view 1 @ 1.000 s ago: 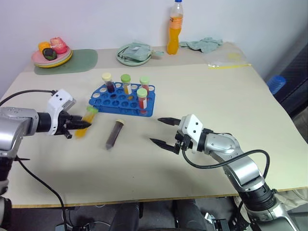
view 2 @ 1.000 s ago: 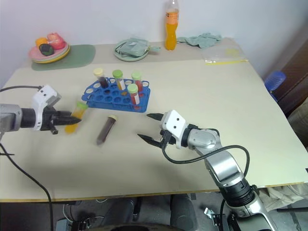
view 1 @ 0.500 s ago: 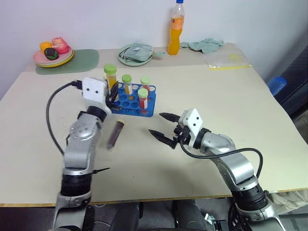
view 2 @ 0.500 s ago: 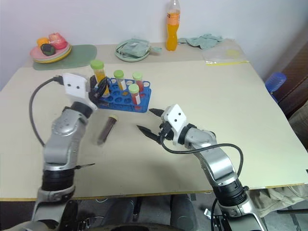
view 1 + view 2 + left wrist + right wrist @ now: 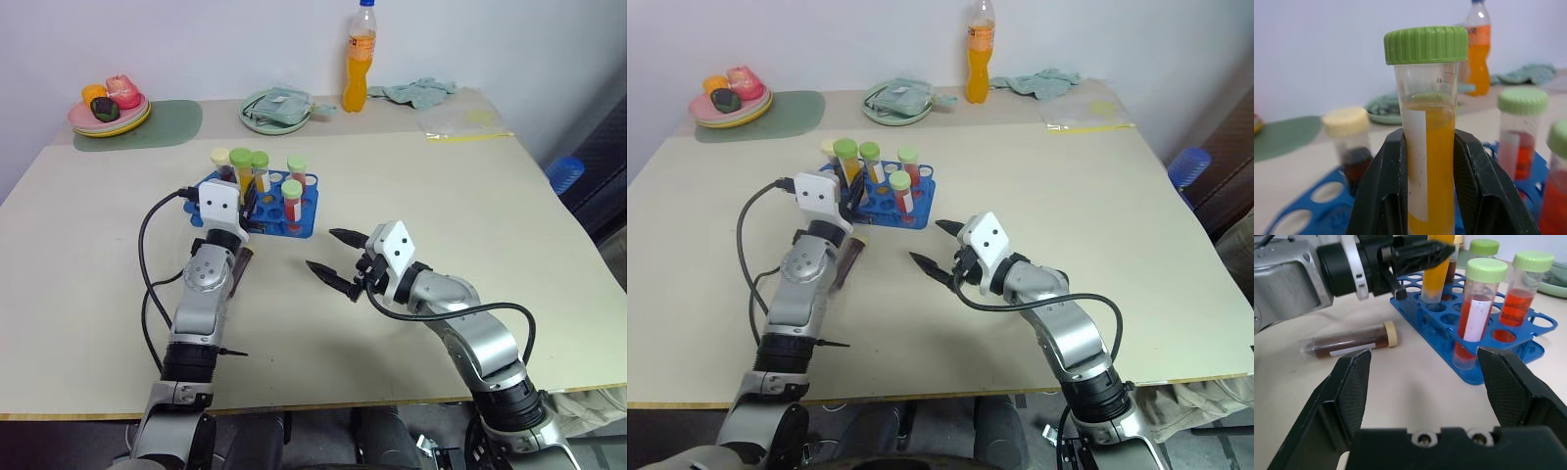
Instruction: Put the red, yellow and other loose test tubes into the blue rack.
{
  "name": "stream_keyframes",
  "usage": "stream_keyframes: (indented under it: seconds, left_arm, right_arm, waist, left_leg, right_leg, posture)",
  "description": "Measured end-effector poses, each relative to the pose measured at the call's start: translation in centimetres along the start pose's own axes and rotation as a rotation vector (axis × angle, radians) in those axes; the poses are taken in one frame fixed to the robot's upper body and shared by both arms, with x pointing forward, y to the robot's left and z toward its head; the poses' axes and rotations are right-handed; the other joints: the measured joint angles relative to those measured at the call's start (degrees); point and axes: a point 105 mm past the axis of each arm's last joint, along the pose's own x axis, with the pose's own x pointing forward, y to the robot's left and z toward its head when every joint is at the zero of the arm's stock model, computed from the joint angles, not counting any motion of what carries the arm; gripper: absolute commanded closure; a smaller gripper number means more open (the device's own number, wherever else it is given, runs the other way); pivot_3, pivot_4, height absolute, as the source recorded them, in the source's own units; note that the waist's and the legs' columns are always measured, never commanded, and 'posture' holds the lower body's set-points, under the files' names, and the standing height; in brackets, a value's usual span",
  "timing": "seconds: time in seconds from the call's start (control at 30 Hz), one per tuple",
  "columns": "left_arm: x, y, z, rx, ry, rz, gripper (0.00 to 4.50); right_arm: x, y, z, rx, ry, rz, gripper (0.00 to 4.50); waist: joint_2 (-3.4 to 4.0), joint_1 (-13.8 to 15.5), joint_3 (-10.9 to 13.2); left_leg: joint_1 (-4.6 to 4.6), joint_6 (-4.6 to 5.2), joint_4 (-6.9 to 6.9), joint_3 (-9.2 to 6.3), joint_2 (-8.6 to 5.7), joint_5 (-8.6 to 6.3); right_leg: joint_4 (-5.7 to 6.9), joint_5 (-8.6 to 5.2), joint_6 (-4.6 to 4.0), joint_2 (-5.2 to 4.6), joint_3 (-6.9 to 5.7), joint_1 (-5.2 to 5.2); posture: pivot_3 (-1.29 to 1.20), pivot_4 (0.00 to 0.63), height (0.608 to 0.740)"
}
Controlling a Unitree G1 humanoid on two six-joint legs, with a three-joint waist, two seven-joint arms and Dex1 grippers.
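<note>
- Presently, the left gripper [image 5: 1425, 196] is clamped on the yellow tube [image 5: 1427, 147], green cap up, upright, above the near left part of the blue rack [image 5: 306, 217].
- In the right wrist view the yellow tube's lower end sits just over a rack hole; whether it has entered cannot be told.
- Right gripper [image 5: 330, 253] stands with jaws wide apart and empty, above the worktop [image 5: 470, 196], near the rack's right end.
- Brown tube [image 5: 1349, 342] with cream cap lies flat on the worktop, just beside the rack's near edge, under the left arm.
- Rack holds upright tubes: two red ones with green caps [image 5: 1476, 308], one dark one with a cream cap [image 5: 1352, 147], one further yellow one [image 5: 260, 171].
- Orange bottle [image 5: 359, 59], green plate [image 5: 274, 108] and a cloth [image 5: 416, 91] stand at the worktop's far edge, well apart from the rack.
</note>
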Motion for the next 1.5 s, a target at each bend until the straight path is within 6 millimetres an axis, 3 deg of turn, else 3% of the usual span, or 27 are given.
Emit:
stream_keyframes:
  seconds: [0.53, 1.03, 1.5]
  left_arm:
    - [1.1, -1.0, 0.0, -0.036, 0.002, -0.027, 3.79]
    - [0.3, -0.9, 0.2, 0.017, 0.024, -0.03, 3.79]
    - [0.4, -0.8, -1.4, -0.001, 0.081, -0.015, 3.79]
  right_arm:
    - [0.1, 0.1, 0.1, 0.013, -0.01, 0.004, 0.69]
    - [0.2, 0.3, 0.3, 0.024, -0.02, 0.008, 0.69]
    - [0.3, 0.4, 0.3, 0.03, -0.027, 0.011, 0.69]
  waist:
    - [0.0, 0.04, 0.0]
    - [0.0, 0.04, -0.01]
    - [0.0, 0.03, -0.01]
  left_leg:
    - [0.0, 0.0, 0.0, -0.01, 0.0, 0.0]
    - [0.02, 0.0, 0.0, -0.02, 0.0, 0.0]
    - [0.03, 0.0, 0.0, -0.03, 0.0, 0.0]
  right_leg:
    - [0.0, 0.0, 0.0, 0.0, -0.01, 0.01]
    - [0.0, 0.0, 0.0, 0.0, -0.01, 0.03]
    - [0.0, 0.0, 0.0, 0.01, -0.01, 0.03]
  posture:
    - [0.0, 0.15, 0.74]
    - [0.0, 0.15, 0.74]
    - [0.0, 0.15, 0.74]
